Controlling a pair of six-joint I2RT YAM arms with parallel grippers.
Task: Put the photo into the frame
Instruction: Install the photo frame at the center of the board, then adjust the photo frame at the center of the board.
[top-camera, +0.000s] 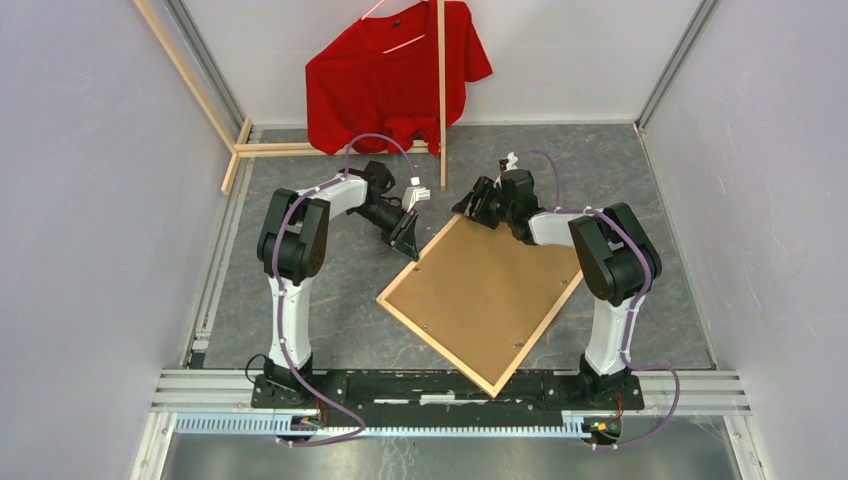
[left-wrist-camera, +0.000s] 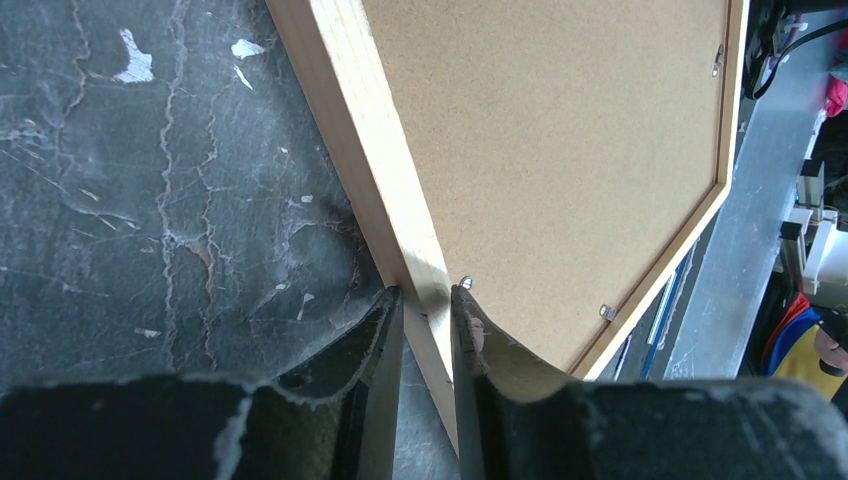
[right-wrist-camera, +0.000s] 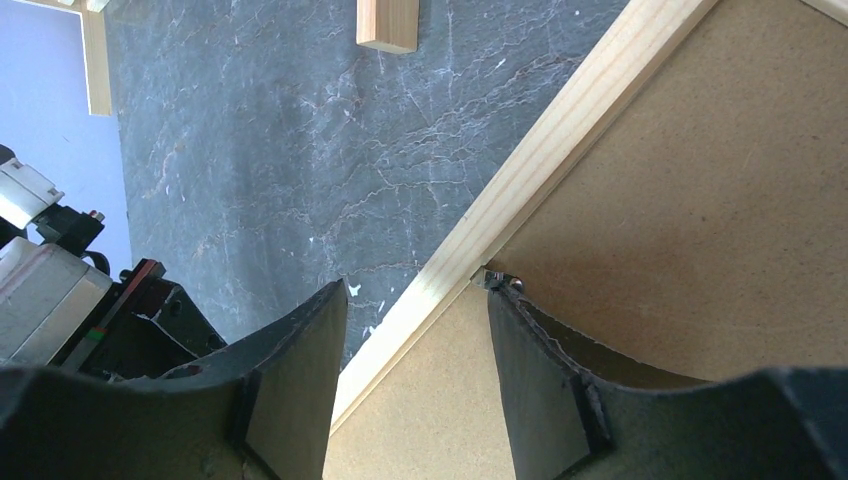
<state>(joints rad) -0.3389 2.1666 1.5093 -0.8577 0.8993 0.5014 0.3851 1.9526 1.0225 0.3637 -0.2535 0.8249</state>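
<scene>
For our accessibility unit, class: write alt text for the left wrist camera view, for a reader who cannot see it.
The left gripper pinches the light wooden edge of a picture frame lying back side up. Brown backing board fills the frame, small metal clips along its rim, with dark cracked tabletop to the left.

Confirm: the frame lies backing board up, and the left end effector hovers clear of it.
Wrong: the left end effector grips the frame by its wooden edge, as the left wrist view shows. The backing board does face up.
</scene>
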